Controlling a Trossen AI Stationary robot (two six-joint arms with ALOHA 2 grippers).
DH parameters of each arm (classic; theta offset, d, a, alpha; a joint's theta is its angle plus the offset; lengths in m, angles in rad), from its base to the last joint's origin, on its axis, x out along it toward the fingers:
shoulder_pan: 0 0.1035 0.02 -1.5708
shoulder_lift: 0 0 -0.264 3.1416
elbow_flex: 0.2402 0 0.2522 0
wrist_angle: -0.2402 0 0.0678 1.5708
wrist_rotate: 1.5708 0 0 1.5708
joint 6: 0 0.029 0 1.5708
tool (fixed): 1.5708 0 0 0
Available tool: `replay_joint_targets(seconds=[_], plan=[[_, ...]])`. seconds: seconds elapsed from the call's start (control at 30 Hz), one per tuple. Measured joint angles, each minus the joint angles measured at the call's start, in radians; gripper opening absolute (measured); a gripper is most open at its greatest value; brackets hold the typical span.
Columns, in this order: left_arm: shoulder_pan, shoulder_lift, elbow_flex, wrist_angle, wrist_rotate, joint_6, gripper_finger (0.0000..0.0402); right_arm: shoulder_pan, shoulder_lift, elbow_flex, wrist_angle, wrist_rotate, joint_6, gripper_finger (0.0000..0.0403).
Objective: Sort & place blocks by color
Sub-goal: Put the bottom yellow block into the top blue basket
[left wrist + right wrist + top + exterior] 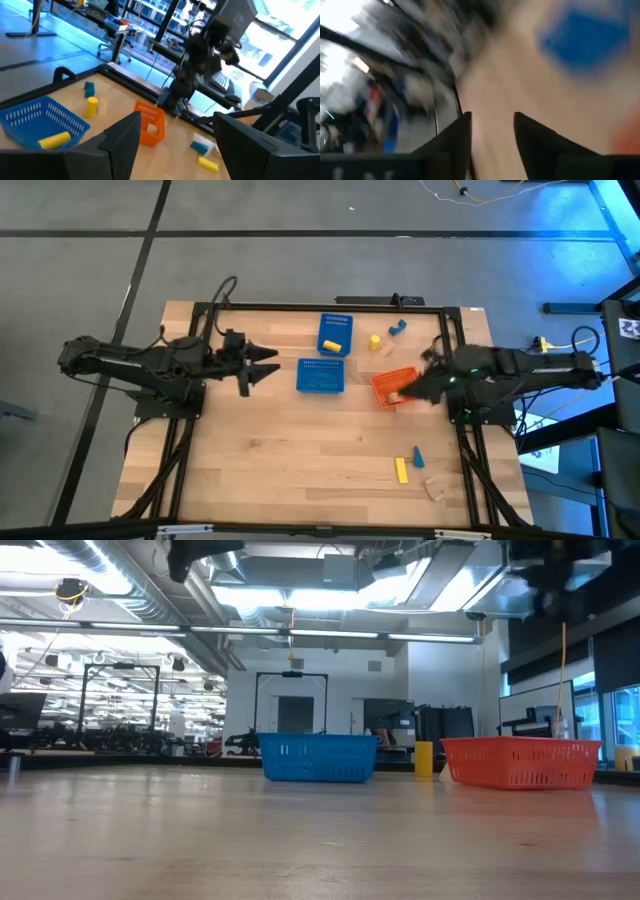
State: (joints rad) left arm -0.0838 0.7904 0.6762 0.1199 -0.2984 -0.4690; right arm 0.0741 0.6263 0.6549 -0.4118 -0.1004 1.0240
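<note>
My left gripper (268, 367) hangs open over the table's left half, holding nothing, with its fingers pointing toward the baskets. My right gripper (412, 388) is open and raised above the right edge of the orange basket (390, 386); its wrist view is blurred and shows only table between the fingers. A pale wood-coloured piece (395, 395) shows in the orange basket. A yellow block (333, 345) lies in the far blue basket (335, 332). A yellow cylinder (374, 340) and a blue block (397, 328) rest on the table near the far edge. A yellow bar (401, 469), a blue cone (419, 455) and wood blocks (435, 488) lie near the right near corner.
A second blue basket (321, 376) stands mid-table between the two grippers. Bare wood stretches across the table's near and left parts (280, 460). A black frame (200, 320) rims the table. In the left wrist view the right arm (205, 50) rises behind the orange basket (150, 122).
</note>
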Motion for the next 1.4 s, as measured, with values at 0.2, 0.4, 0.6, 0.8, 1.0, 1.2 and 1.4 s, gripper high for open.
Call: replay_joint_targets(seconds=[0.2, 0.4, 0.6, 0.8, 1.0, 1.2, 1.4], plan=[[0.023, -0.082, -0.006, -0.070, 0.078, 0.008, 0.0238, 0.143, 0.280, 0.163, -0.333, -0.257, 0.346, 0.0168], [0.041, -0.100, -0.006, -0.080, 0.170, 0.034, 0.0238, 0.337, 0.506, 0.221, -0.331, -0.213, 0.642, 0.0169], [0.049, -0.100, -0.006, -0.086, 0.211, 0.038, 0.0238, 0.492, 0.702, 0.222, -0.262, -0.069, 0.886, 0.0169], [0.049, -0.099, -0.006, -0.086, 0.211, 0.038, 0.0238, 0.536, 0.869, 0.223, -0.235, -0.085, 0.953, 0.0168], [0.049, -0.099, -0.006, -0.084, 0.207, 0.033, 0.0238, 0.554, 0.975, 0.223, -0.231, -0.085, 0.992, 0.0168], [0.049, -0.099, -0.006, -0.082, 0.199, 0.025, 0.0238, 0.553, 1.034, 0.223, -0.187, -0.040, 1.057, 0.0169], [0.049, -0.099, -0.006, -0.082, 0.179, 0.001, 0.0238, 0.552, 1.086, 0.229, -0.177, -0.036, 1.085, 0.0169]])
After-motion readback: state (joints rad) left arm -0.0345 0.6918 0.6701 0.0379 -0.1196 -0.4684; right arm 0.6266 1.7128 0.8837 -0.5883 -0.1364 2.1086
